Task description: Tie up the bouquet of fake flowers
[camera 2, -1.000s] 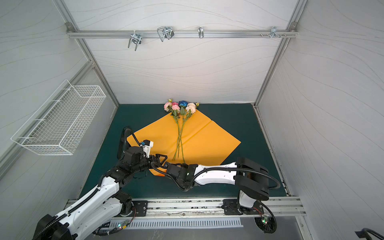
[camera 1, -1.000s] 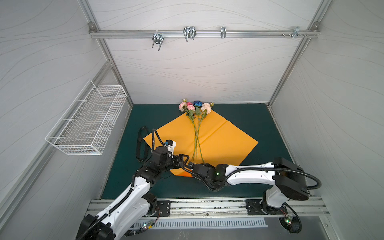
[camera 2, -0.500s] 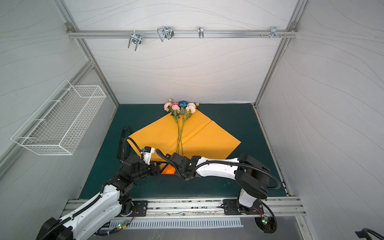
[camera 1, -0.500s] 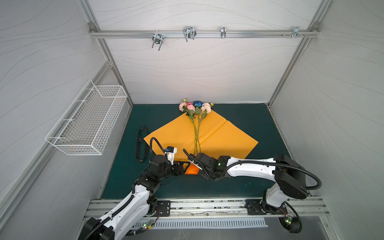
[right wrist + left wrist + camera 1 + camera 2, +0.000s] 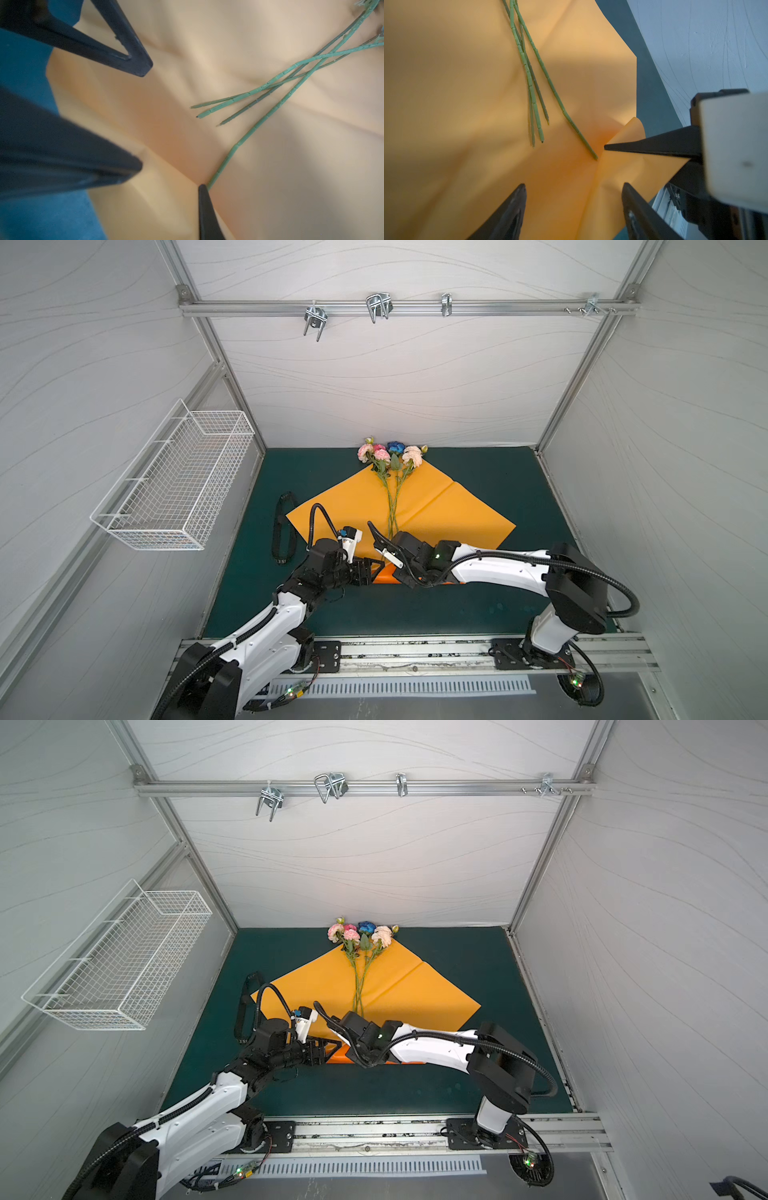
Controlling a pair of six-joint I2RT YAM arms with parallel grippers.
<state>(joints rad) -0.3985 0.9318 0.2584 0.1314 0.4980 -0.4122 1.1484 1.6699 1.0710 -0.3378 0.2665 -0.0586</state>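
**Both top views.** The bouquet of fake flowers point(image 5: 394, 462) point(image 5: 365, 942) lies flat on the orange paper sheet point(image 5: 449, 514), which is spread on the green mat point(image 5: 519, 489). Both grippers meet at the sheet's corner nearest the robot. The bouquet extends straight away from them. Its cut ends are closest to the fingertips. Its pink, peach and blue blossoms are at the far end, well apart from either gripper, past the sheet's opposite corner. A black ribbon point(image 5: 279, 531) lies on the mat on the outer side of the left arm, near the sheet's edge.

**Left wrist view.** The left gripper point(image 5: 573, 185) has its jaws wide apart and holds nothing; bare sheet shows between the fingers. The stems point(image 5: 529, 83) lie ahead of it, clear of both fingers. The right gripper point(image 5: 607, 147) enters from the side. Its fingers are closed into one thin wedge that pinches a raised fold of the sheet's corner, and the paper curls up around the wedge. The longest stem point(image 5: 580, 135) ends just beside that tip; actual contact cannot be told.

**Right wrist view.** The longest stem point(image 5: 259, 122) runs away from the tip of the right gripper point(image 5: 202, 188). Three shorter stems stop further ahead. The left gripper point(image 5: 143, 118) stands opposite with its fingers spread over the sheet's edge.
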